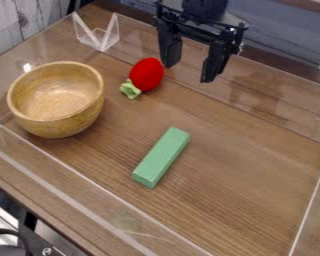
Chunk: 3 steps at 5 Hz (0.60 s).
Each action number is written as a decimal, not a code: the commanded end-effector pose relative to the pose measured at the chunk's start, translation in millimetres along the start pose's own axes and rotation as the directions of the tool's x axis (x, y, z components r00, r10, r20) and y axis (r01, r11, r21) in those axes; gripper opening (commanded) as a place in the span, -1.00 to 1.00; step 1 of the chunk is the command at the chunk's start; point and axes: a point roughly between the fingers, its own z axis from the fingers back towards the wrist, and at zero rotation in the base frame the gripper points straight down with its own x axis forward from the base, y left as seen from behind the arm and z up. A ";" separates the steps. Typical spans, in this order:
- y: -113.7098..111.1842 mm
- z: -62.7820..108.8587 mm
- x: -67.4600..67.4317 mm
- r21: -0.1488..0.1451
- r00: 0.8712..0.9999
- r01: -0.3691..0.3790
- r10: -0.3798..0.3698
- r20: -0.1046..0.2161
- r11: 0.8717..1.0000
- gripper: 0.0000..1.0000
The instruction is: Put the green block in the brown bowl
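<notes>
The green block (163, 157) lies flat on the wooden table, in the lower middle of the camera view, its long side running diagonally. To its left stands the brown bowl (55, 97), round, wooden and with nothing inside. My gripper (188, 62) hangs at the top of the view, pointing down, well above and behind the block. Its two black fingers (212, 63) stand apart with nothing between them, so it is open.
A red strawberry toy (145, 75) with a green stem lies between the bowl and the gripper, close to the finger on the left of the view. Clear plastic walls (96, 33) edge the table, and a low clear rail runs along the front.
</notes>
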 end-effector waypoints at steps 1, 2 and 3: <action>-9.5 -4.7 -17.7 -0.006 0.992 0.122 -0.122 -0.025 0.993 1.00; -14.3 -24.2 -37.6 -0.010 0.977 0.207 -0.208 -0.050 0.978 1.00; -17.4 -40.9 -50.5 -0.005 0.961 0.271 -0.271 -0.047 0.963 1.00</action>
